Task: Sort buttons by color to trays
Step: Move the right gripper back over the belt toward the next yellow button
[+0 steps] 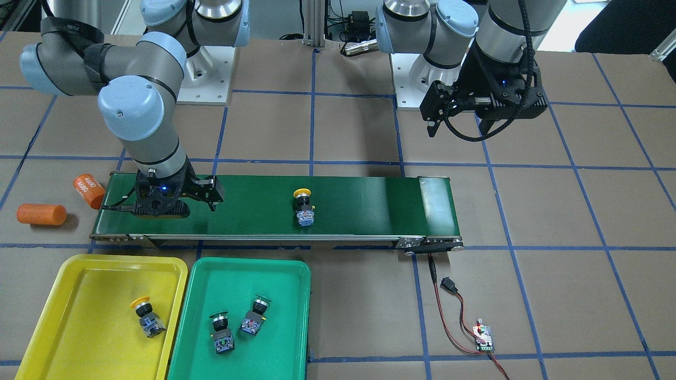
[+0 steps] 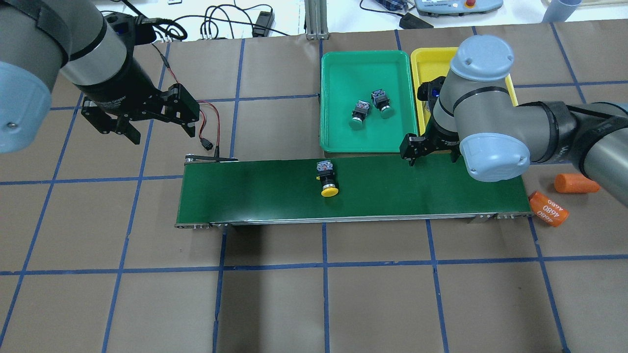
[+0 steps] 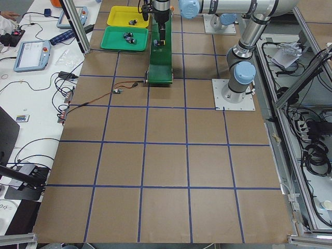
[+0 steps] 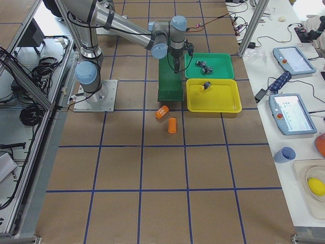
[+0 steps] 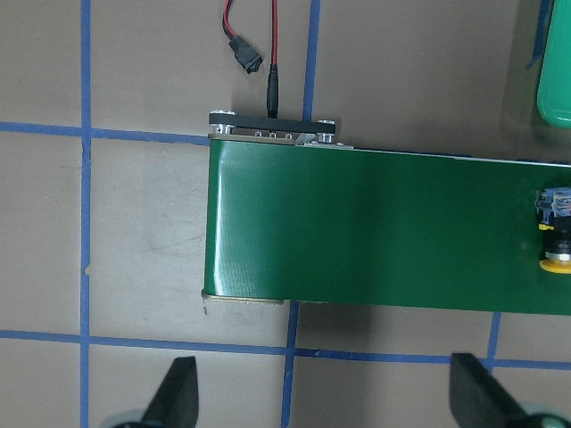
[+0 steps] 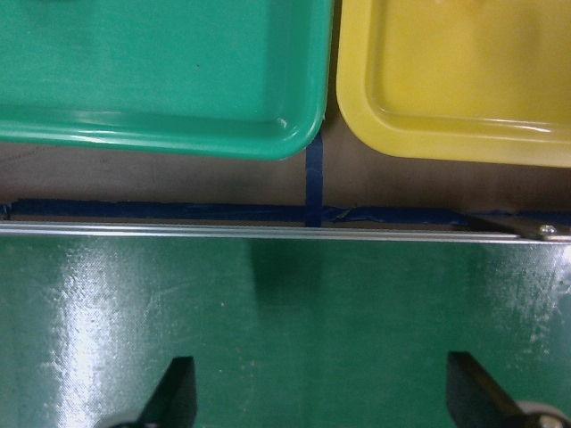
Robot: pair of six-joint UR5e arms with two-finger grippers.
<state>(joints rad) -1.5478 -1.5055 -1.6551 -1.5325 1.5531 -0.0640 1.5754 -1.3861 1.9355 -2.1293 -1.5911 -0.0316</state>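
Note:
One yellow-capped button [image 1: 302, 206] lies on its side mid-belt; it also shows in the overhead view [image 2: 327, 181] and at the left wrist view's right edge [image 5: 555, 234]. Another yellow button [image 1: 146, 316] lies in the yellow tray [image 1: 68, 295]. Two green buttons [image 1: 222, 332] [image 1: 255, 315] lie in the green tray [image 1: 285, 327]. My right gripper [image 2: 431, 154] is open and empty over the belt's end near the trays, well apart from the belt's button; the right wrist view [image 6: 321, 401] shows its fingers spread. My left gripper [image 2: 162, 132] is open and empty, high beyond the belt's other end.
The long dark-green conveyor belt [image 1: 369, 206] runs across the table. Two orange cylinders [image 1: 41, 214] [image 1: 88, 191] lie off its end by my right arm. A small circuit board [image 1: 483, 338] with red-black wires lies near the other end.

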